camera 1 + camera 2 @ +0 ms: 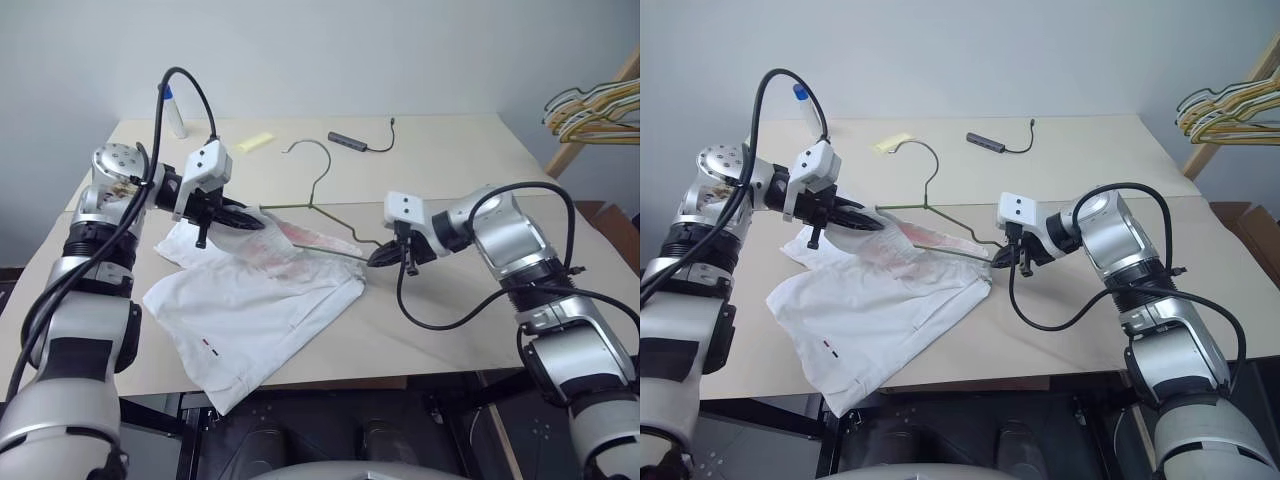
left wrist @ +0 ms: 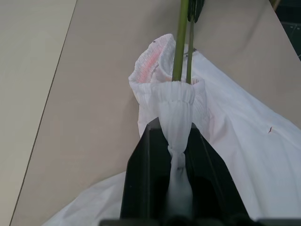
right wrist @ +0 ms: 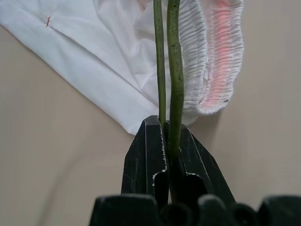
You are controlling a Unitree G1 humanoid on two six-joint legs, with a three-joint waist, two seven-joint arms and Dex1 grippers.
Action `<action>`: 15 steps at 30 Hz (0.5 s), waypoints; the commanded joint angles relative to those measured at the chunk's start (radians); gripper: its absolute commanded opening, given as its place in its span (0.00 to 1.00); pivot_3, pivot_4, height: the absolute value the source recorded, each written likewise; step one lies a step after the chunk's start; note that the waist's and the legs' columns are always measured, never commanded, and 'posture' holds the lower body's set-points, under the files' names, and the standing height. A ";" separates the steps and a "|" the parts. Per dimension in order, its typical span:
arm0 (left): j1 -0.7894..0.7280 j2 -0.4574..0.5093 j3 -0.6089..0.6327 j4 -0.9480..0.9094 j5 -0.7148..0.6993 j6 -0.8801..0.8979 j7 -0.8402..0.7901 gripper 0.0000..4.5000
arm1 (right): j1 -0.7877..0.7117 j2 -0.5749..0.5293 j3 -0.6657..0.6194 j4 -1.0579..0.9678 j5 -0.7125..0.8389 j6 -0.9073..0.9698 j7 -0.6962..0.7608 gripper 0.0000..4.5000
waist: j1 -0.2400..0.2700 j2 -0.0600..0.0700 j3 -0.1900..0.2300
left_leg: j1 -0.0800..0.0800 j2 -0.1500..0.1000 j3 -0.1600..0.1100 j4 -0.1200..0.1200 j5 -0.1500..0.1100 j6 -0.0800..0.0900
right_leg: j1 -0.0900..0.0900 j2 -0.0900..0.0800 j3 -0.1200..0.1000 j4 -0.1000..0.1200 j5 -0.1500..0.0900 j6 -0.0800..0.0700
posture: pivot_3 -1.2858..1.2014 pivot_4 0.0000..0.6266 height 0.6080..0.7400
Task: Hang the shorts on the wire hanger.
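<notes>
The white shorts (image 1: 250,310) lie spread on the table, with their gathered waistband (image 2: 176,92) lifted at the far end and a pink patch showing inside it. My left gripper (image 1: 245,218) is shut on a pinch of that waistband fabric (image 2: 178,141). The thin olive-green wire hanger (image 1: 320,190) lies over the shorts, hook pointing away from me. Its lower wires run into the waistband opening (image 2: 181,42). My right gripper (image 1: 378,257) is shut on the hanger's right corner (image 3: 171,94), just beside the shorts' edge.
A bunch of yellow and tan hangers (image 1: 595,110) hangs on a rack off the table's right side. At the table's (image 1: 480,330) far edge stand a white bottle with a blue cap (image 1: 174,115), a yellow slip (image 1: 255,142) and a dark hub with its cable (image 1: 350,142).
</notes>
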 commanded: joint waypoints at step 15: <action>-0.020 0.040 0.061 -0.001 0.036 -0.115 0.023 0.00 | -0.031 0.006 -0.188 0.076 0.013 -0.134 -0.261 0.79 | -0.004 0.000 0.000 | 0.000 0.000 0.000 0.000 0.000 0.000 | 0.000 0.000 0.000 0.000 0.000 0.000 | 0.54 0.00 1.00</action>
